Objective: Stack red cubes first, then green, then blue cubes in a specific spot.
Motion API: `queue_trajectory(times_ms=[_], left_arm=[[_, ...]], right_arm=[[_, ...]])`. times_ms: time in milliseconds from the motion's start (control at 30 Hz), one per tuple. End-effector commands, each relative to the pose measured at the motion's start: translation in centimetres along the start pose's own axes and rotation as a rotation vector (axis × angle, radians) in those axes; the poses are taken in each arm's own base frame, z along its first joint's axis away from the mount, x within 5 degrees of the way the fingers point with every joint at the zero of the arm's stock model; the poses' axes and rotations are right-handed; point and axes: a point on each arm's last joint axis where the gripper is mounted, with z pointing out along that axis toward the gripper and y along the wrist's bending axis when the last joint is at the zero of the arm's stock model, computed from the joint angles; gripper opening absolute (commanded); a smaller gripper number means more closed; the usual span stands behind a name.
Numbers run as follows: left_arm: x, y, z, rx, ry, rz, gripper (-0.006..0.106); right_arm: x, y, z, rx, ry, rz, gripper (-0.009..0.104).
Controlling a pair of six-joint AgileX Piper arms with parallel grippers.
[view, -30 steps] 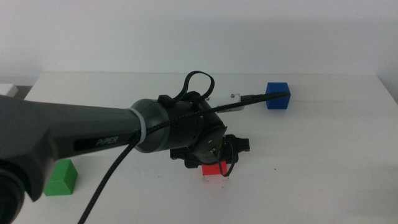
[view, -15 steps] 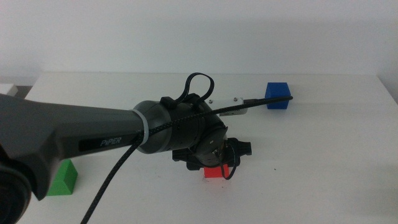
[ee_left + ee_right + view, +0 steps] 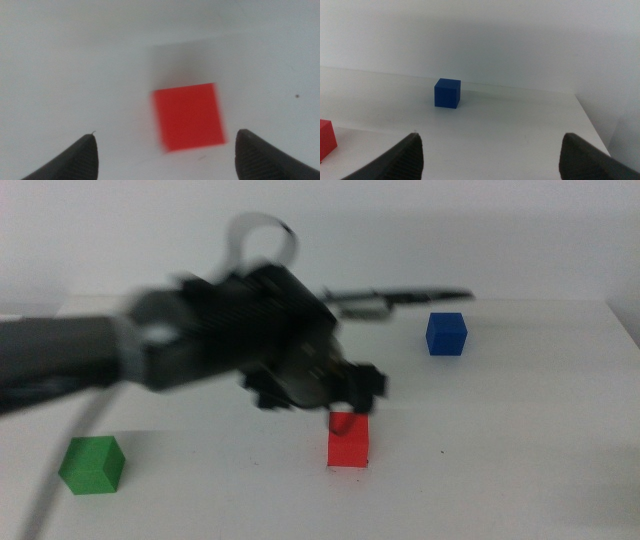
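Middle view: the left arm reaches in from the left, blurred, with its left gripper [image 3: 343, 412] hanging just above the red cube [image 3: 349, 442]. The cube sits flat on the white worktop [image 3: 500, 450], near the middle and toward the front. From here the fingers are smeared and mostly hidden by the wrist, so their gap cannot be read in this view. The green cube [image 3: 91, 464] stands well apart at the front left. The blue cube [image 3: 446, 333] stands well apart toward the back right. The right arm is out of this view.

Left wrist view: the left gripper [image 3: 165, 150] looks down at a slant on the red cube [image 3: 188, 116], which lies on the worktop [image 3: 75, 75] between the two fingers [image 3: 80, 159]. The fingers are spread wide, each tip clear of the cube's sides, holding nothing. A tiny dark speck marks the worktop to one side of the cube.

Right wrist view: the right gripper [image 3: 490, 150] waits well above the worktop [image 3: 520, 130], its fingers [image 3: 405, 155] spread wide with nothing between them. The blue cube [image 3: 447, 93] stands ahead of it near the worktop's far edge, and a corner of the red cube [image 3: 326, 140] shows at the picture's border.
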Motion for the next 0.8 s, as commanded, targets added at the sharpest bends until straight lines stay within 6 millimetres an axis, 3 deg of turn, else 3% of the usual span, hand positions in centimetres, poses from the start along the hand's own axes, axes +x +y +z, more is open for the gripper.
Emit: queue_trajectory(times_ms=[0,200,367,600,767], left_arm=[[-0.4,2.6,-4.4,-0.078,-0.012,0.005,0.094],[1.8,11.9,-11.1,-0.193,0.034,-0.105,0.094],[4.2,18.9,-13.4,-0.238,0.048,-0.201,0.094],[4.8,24.6,-10.6,-0.112,0.084,-0.268,0.094],[4.0,26.8,-5.8,-0.103,0.133,-0.283,0.094]], right_arm=[[0.0,0.0,0.0,0.005,-0.009,-0.020,0.093],[0.0,0.0,0.0,0.005,-0.009,-0.020,0.093],[0.0,0.0,0.0,0.005,-0.009,-0.020,0.093],[0.0,0.0,0.0,0.005,-0.009,-0.020,0.093],[0.0,0.0,0.0,0.005,-0.009,-0.020,0.093]])
